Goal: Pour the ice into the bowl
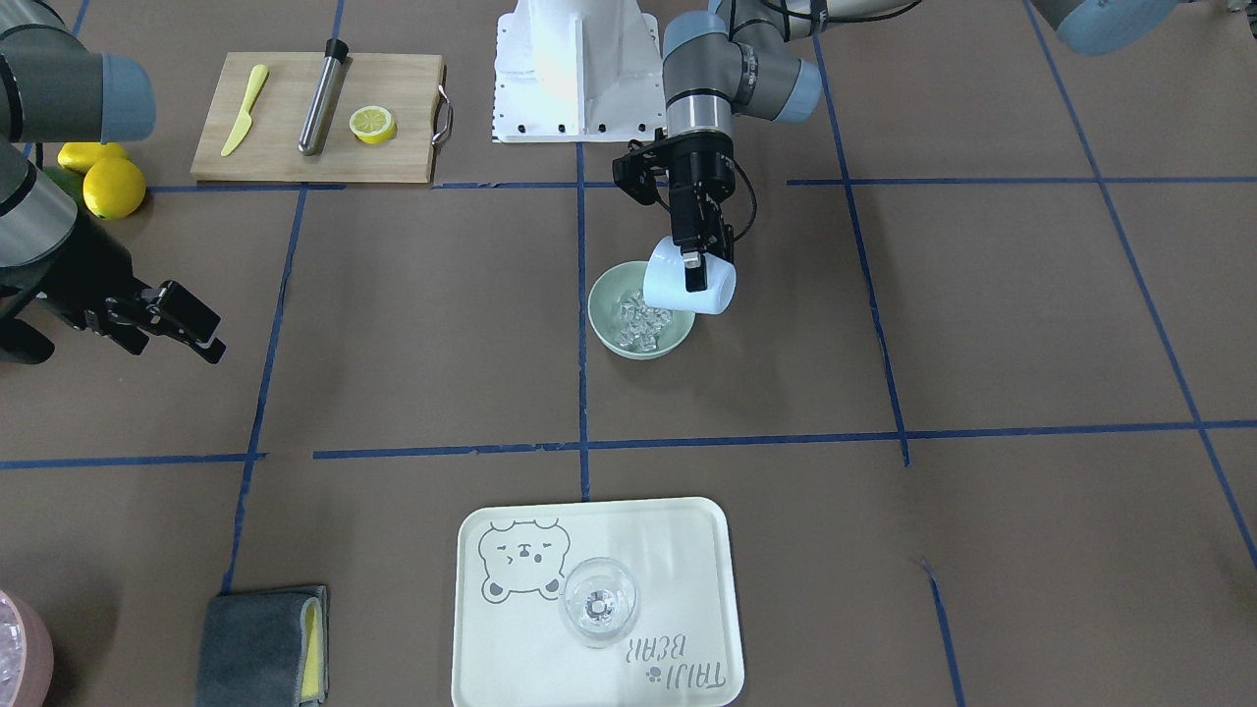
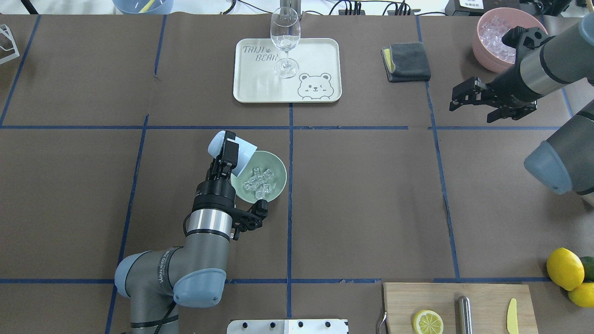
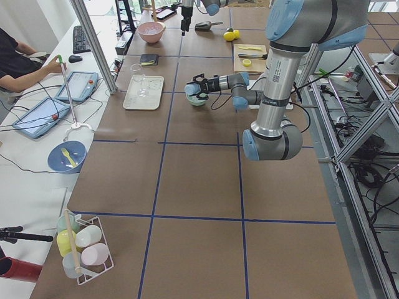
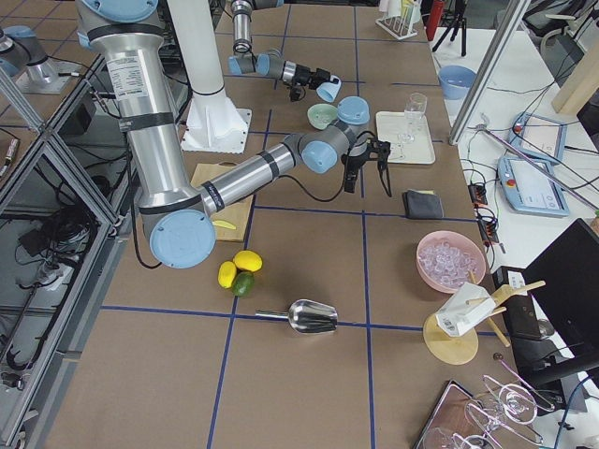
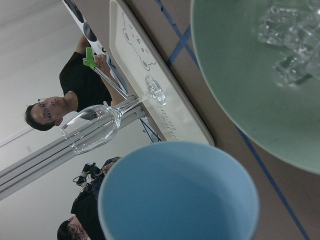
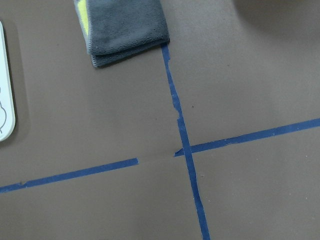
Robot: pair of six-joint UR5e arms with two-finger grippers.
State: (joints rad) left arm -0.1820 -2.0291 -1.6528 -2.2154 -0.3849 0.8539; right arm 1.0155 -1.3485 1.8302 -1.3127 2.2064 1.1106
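- One left gripper [image 2: 228, 150], gripping the body of one pale blue cup [image 2: 218, 141]. The cup is tipped on its side over the bowl's left rim; the wrist view shows its inside empty.
- One mint-green bowl [image 2: 278, 167], mid-tabletop, holding one heap of ice [image 2: 259, 182]; the number of cubes is not legible.
- One cream tray [image 2: 320, 55] at the far edge, with one wine glass [image 2: 285, 41] upright on it.
- One folded grey cloth [image 2: 408, 62], right of the tray.
- One right gripper [image 2: 471, 104], fingers spread and holding nothing.
- One pink container [image 2: 482, 58] of clear cubes [image 2: 496, 32] in the far right corner, partly hidden by the right arm.
- One cutting board [image 2: 487, 297] at the near edge, cut off by the frame. It carries one lemon half [image 2: 428, 321], one metal rod [image 2: 464, 315] and one yellow knife [image 2: 512, 316].
- Two whole lemons [image 2: 564, 268] at the right edge, and one green fruit [image 2: 588, 266], mostly cut off.
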